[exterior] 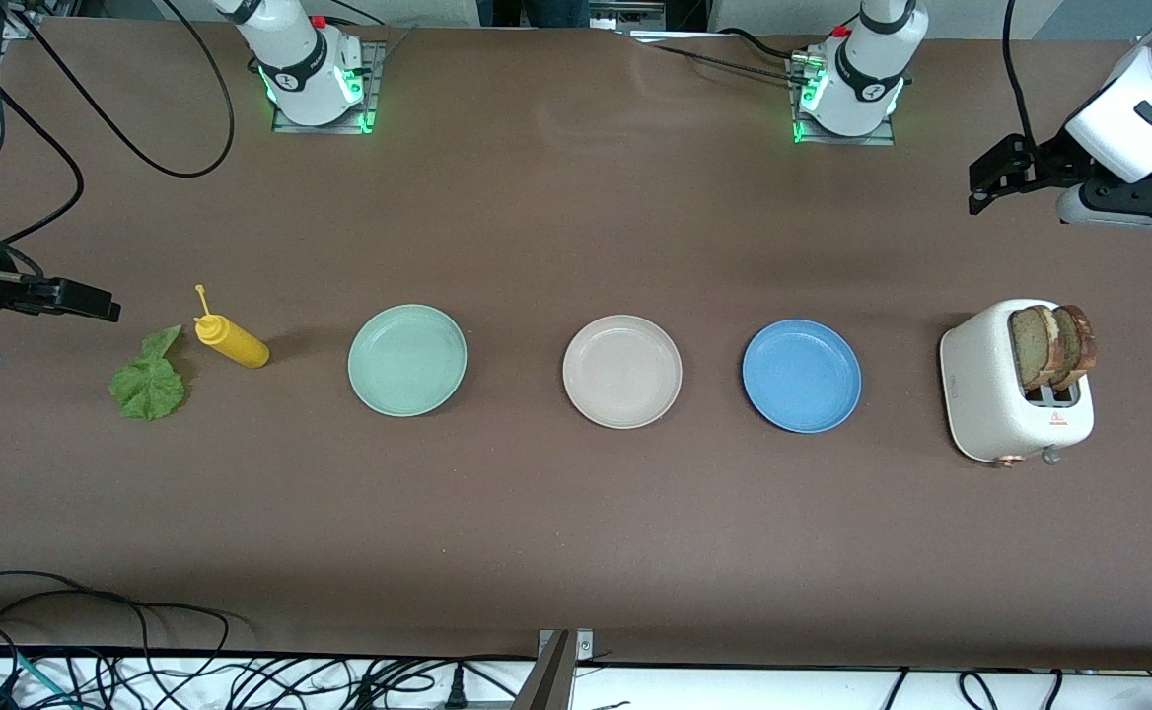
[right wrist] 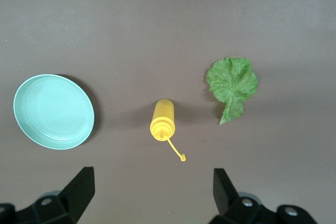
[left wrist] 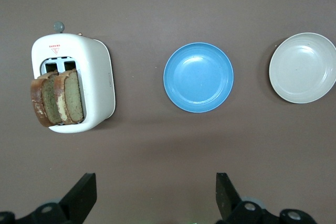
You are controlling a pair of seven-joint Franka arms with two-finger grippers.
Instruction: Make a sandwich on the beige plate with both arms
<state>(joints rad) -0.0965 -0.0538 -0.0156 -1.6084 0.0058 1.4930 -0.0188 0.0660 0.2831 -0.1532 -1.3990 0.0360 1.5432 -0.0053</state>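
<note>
A matte brown desk (exterior: 576, 532) carries the round pale beige plate (exterior: 621, 371) mid-row; the left gripper (left wrist: 155, 195) and the right gripper (right wrist: 152, 195) hang spread wide, holding nothing, at the desk's two ends.

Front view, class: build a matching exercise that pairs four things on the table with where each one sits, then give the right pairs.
Things:
1. bread slices
2. lettuce leaf
3. beige plate
4. mustard bottle

Places:
A. between the mint-green plate and the blue plate
B. upright in the toaster
C. between the leaf and the mint-green plate
D. flat on the table at the right arm's end

Pairs: 1-B, 2-D, 3-A, 4-C
</note>
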